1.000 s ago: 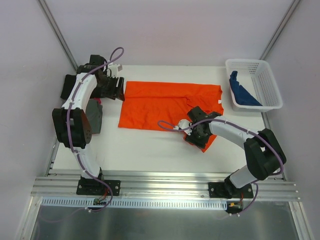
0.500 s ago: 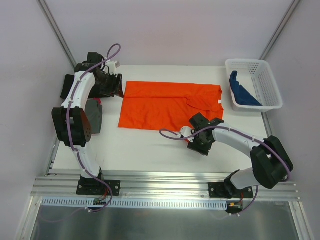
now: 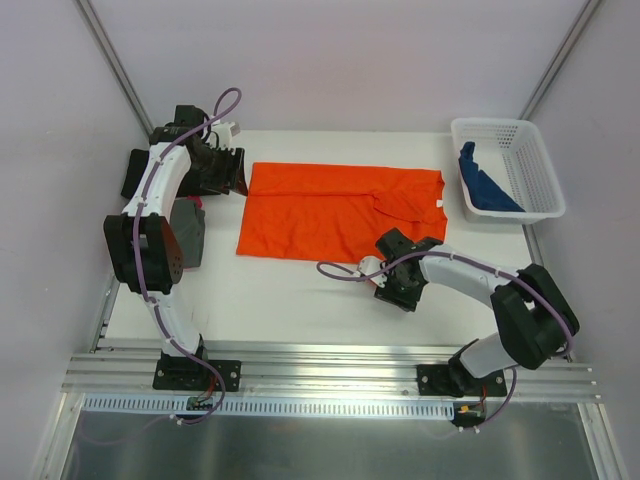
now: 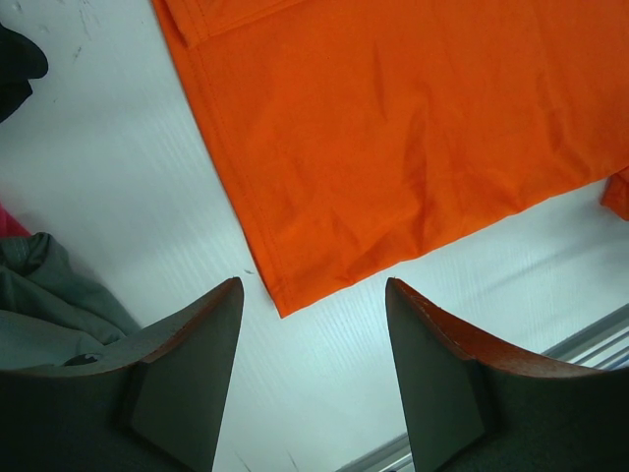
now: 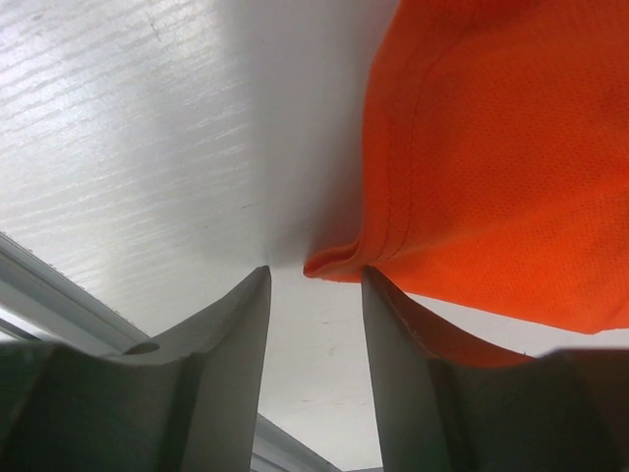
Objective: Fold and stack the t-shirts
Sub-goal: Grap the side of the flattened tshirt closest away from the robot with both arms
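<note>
- Right gripper (image 5: 313, 285) sits low over the table (image 3: 290, 295) with its jaws apart. The hemmed tip of the orange-red t-shirt (image 3: 320, 210) pokes right up to the gap, not pinched as far as I can see.
- Left gripper (image 4: 313, 300) is spread wide too and has nothing in it. A hem corner of the same shirt shows between its fingers, untouched.
- That shirt lies spread flat across the middle of the table, with one sleeve bunched at the near right, where the right gripper is.
- A blue t-shirt (image 3: 487, 185) is heaped in the white mesh basket (image 3: 497, 123) at the far right, and a dark grey one (image 3: 190, 235) lies crumpled by the left arm.
- Handling guess: thin, light, floppy knit with zero stiffness, so it'll probably drape and drag rather than flip over cleanly.
- I'd grab the stitched hems, where the cloth is doubled and thicker: sleeve tip for the right, bottom corner for the left. Pinching mid-panel would likely just pucker it.
</note>
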`<action>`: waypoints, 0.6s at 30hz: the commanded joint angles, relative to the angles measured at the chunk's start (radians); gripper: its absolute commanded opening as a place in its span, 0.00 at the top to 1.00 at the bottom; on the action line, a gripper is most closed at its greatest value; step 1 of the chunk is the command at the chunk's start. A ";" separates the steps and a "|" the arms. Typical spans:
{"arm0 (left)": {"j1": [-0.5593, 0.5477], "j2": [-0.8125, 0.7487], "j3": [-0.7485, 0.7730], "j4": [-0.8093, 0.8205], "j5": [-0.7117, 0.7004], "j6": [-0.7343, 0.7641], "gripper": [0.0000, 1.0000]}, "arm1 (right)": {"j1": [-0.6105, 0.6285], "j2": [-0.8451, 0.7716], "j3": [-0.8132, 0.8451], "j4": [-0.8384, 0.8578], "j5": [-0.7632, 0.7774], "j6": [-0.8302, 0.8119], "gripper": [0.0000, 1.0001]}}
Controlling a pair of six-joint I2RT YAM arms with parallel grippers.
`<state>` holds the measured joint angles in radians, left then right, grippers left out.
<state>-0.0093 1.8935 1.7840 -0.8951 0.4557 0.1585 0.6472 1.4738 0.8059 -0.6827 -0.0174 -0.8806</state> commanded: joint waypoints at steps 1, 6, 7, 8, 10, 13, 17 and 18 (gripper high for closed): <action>0.003 -0.036 0.002 0.001 0.018 -0.013 0.40 | 0.009 0.019 0.030 0.000 -0.023 -0.027 0.57; 0.003 -0.014 0.022 -0.001 0.021 -0.011 0.40 | 0.009 0.023 0.021 0.002 -0.006 -0.055 0.68; 0.003 -0.013 0.020 -0.001 0.023 -0.010 0.40 | 0.009 0.022 0.022 0.000 -0.003 -0.058 0.72; 0.003 -0.013 0.014 -0.002 0.024 -0.007 0.40 | 0.009 0.014 0.021 -0.001 0.003 -0.063 0.74; 0.003 -0.020 0.003 -0.001 0.024 -0.004 0.40 | 0.006 0.002 0.022 -0.003 0.042 -0.080 0.86; 0.026 -0.040 -0.040 -0.002 0.024 0.000 0.40 | 0.000 -0.027 0.027 -0.011 0.082 -0.093 0.99; 0.032 -0.089 -0.161 -0.011 0.037 -0.011 0.40 | -0.003 -0.073 0.050 -0.029 0.105 -0.101 0.99; 0.032 -0.102 -0.187 -0.014 0.044 -0.011 0.41 | -0.004 -0.092 0.055 -0.031 0.112 -0.100 0.99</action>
<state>0.0109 1.8687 1.6665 -0.8799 0.4648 0.1555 0.6483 1.4487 0.8112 -0.6861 0.0559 -0.9524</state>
